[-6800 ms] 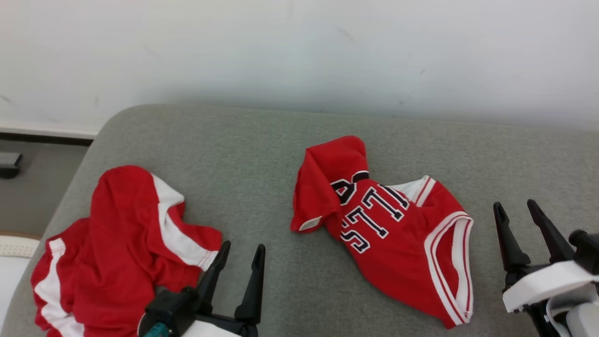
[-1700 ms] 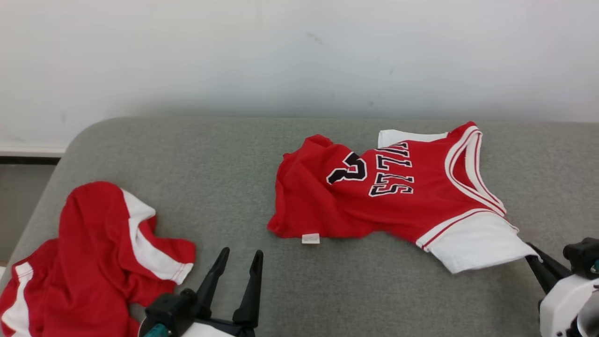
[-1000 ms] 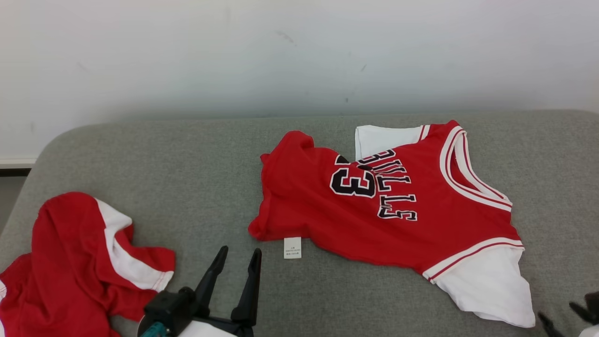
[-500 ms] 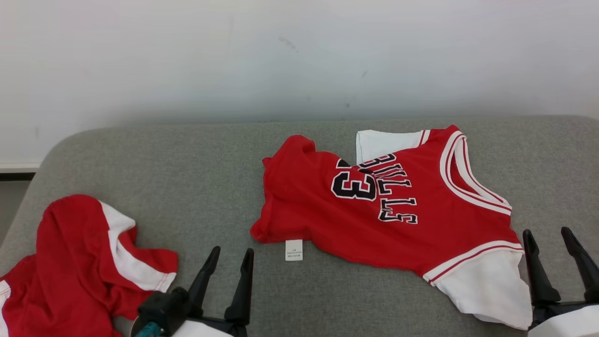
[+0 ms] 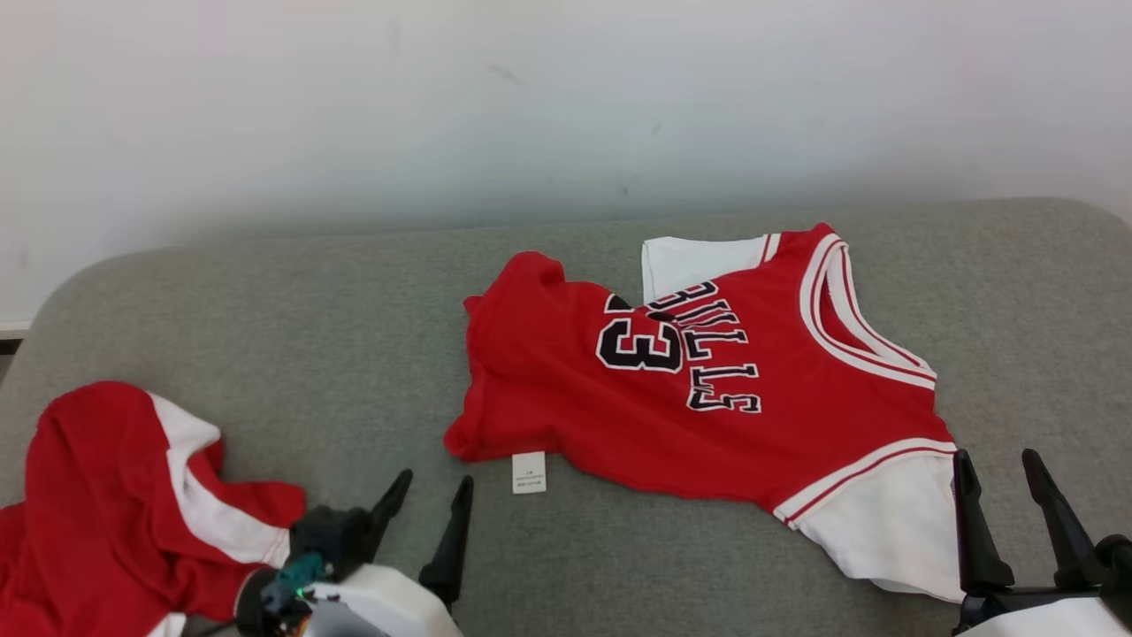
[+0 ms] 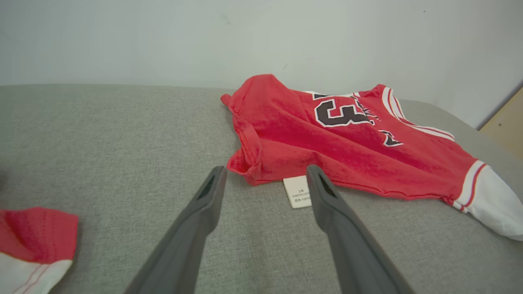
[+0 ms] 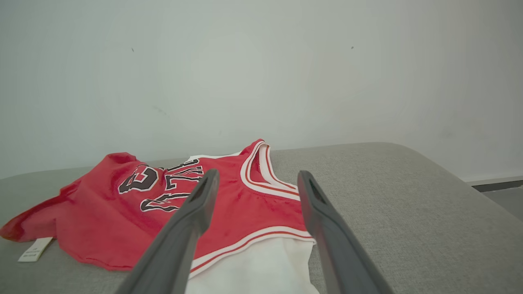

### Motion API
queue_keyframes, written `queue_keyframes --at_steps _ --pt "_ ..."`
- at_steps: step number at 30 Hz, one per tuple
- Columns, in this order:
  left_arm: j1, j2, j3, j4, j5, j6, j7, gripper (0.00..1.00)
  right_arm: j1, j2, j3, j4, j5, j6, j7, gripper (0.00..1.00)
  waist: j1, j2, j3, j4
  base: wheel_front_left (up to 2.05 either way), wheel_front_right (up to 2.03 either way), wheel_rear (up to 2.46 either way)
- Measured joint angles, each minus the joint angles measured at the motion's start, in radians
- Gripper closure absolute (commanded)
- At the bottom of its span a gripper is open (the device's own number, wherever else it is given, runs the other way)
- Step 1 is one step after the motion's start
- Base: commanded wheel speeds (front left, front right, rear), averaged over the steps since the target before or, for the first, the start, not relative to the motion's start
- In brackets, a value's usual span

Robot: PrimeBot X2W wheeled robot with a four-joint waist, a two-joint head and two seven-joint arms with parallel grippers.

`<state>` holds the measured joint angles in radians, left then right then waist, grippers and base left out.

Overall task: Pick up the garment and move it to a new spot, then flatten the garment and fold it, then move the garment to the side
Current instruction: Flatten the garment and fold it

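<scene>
Lying half-spread on the cushion [image 5: 309,336], the jersey [image 5: 707,416] wants flattening, so you have both pincers wide and empty: the left pincer [image 5: 433,482] aimed at the rumpled hem [image 5: 466,442] by the label [image 5: 529,471], the right pincer [image 5: 996,460] just beside the white sleeve [image 5: 884,531].

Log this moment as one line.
jersey: lying on grey cushion, unfolded | left gripper: open, empty | right gripper: open, empty

The left pincer [image 5: 433,482] and right pincer [image 5: 995,460] carry long tapered dark fingers [image 5: 971,522] on black mounts [image 5: 332,535] and white wrist shells [image 5: 389,602].
</scene>
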<state>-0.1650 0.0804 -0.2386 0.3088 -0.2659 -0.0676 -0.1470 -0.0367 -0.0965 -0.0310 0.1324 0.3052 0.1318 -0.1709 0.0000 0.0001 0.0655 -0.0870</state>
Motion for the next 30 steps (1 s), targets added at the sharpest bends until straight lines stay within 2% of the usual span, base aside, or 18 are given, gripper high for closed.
queue_keyframes --at_steps 4,12,21,22,23,25,30 --pt "-0.063 0.025 -0.005 0.054 0.015 0.008 0.077 0.00 -0.016 0.001 0.016 0.016 0.011 0.000 -0.005 0.00 0.0001 -0.0001 0.013 -0.028 0.00 0.00 0.00" --pt "-0.163 0.039 0.019 0.166 -0.011 0.028 0.226 0.00 -0.052 0.007 0.042 0.024 0.052 0.000 -0.006 0.00 0.0001 0.0000 0.049 -0.093 0.00 0.00 0.00" --pt "-0.216 0.072 0.047 0.239 -0.035 0.042 0.264 0.00 -0.065 0.008 0.053 0.063 0.065 0.000 -0.030 0.00 0.0001 0.0000 0.078 -0.160 0.00 0.00 0.00" --pt "-0.219 0.074 0.048 0.245 -0.036 0.043 0.264 0.05 -0.066 0.009 0.054 0.066 0.065 0.000 -0.033 0.00 0.0001 0.0000 0.080 -0.164 0.00 0.00 0.00" --pt "-0.221 0.077 0.049 0.250 -0.037 0.044 0.264 0.52 -0.067 0.009 0.055 0.069 0.065 0.000 -0.033 0.00 0.0001 -0.0001 0.081 -0.167 0.00 0.00 0.00" --pt "-0.221 0.080 0.052 0.259 -0.044 0.044 0.260 1.00 -0.069 0.010 0.055 0.077 0.065 0.000 -0.039 0.00 0.0001 0.0000 0.083 -0.170 0.00 0.00 0.00" --pt "-0.222 0.080 0.058 0.255 -0.056 0.047 0.245 1.00 -0.071 0.012 0.051 0.092 0.066 0.000 -0.048 0.00 0.0000 0.0000 0.080 -0.160 0.00 0.00 0.00"
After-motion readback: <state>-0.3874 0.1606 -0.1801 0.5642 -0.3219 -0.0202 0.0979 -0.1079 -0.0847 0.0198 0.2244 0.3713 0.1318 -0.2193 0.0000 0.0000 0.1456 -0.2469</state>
